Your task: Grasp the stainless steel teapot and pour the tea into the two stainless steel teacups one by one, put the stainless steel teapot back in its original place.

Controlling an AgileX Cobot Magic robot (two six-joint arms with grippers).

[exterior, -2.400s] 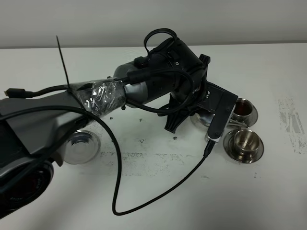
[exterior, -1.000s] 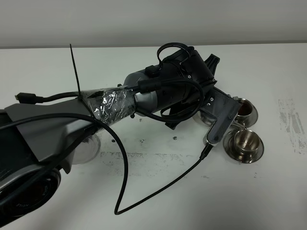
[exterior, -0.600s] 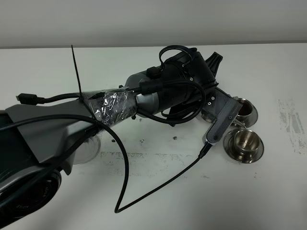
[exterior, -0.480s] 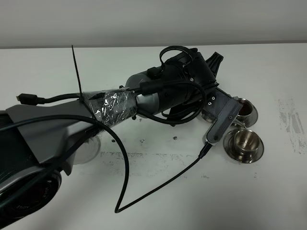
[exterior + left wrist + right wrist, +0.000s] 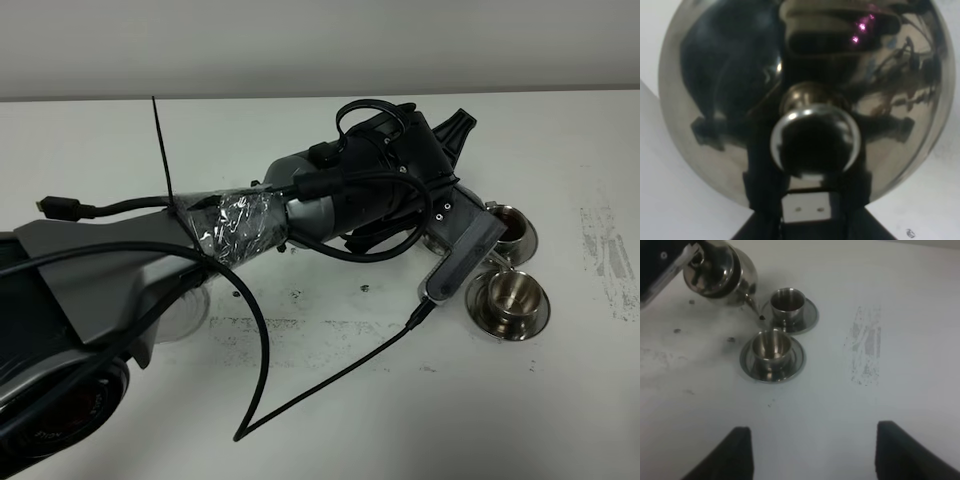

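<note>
Exterior high view: your left arm [image 5: 300, 200] reaches across to the right side of the table [image 5: 330, 420]; a round steel disc [image 5: 170, 312] lies well apart at the left, partly under the arm.
Left gripper [image 5: 807, 207]: clamped together on the stainless steel teapot [image 5: 720, 272], holding it just beside the cups.
Spout [image 5: 754, 305]: its tip hangs between the two cups, not yet over either mouth.
Far teacup [image 5: 788, 307]: already holds the tea [image 5: 787, 299], dark in the bowl.
Near teacup [image 5: 771, 346]: bare steel shows inside, so you should treat this as the cup to fill.
Step in hand: carry the tip over the near cup's mouth and keep it low. Tilt slowly for a thin stream, stop short of the brim, and keep the pot's belly off the full cup.
Right gripper [image 5: 817, 450]: fingers apart, holding nothing, set back from the cups.
Count: one teapot, two teacups, two saucers [image 5: 802, 315] beneath them, one separate disc, two grippers.
</note>
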